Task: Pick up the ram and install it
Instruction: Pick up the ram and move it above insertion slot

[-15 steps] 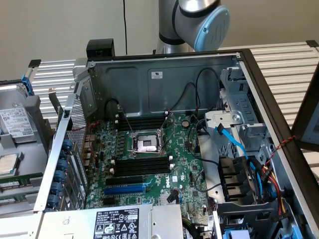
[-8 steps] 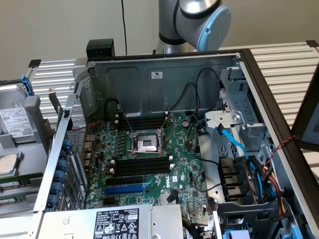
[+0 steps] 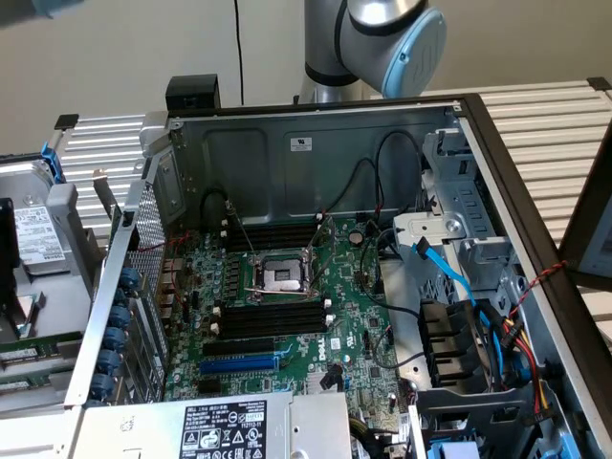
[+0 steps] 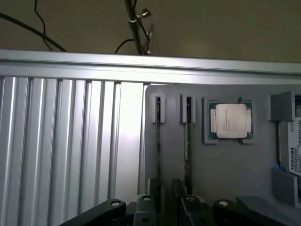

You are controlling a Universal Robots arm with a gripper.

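ram: dark | motherboard: green | expansion slot: blue | tray: grey

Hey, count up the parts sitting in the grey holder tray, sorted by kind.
Ram sticks: 2
Processor: 1
Hard drive: 1
Total: 4

Grpr w/ jaws slightly apart
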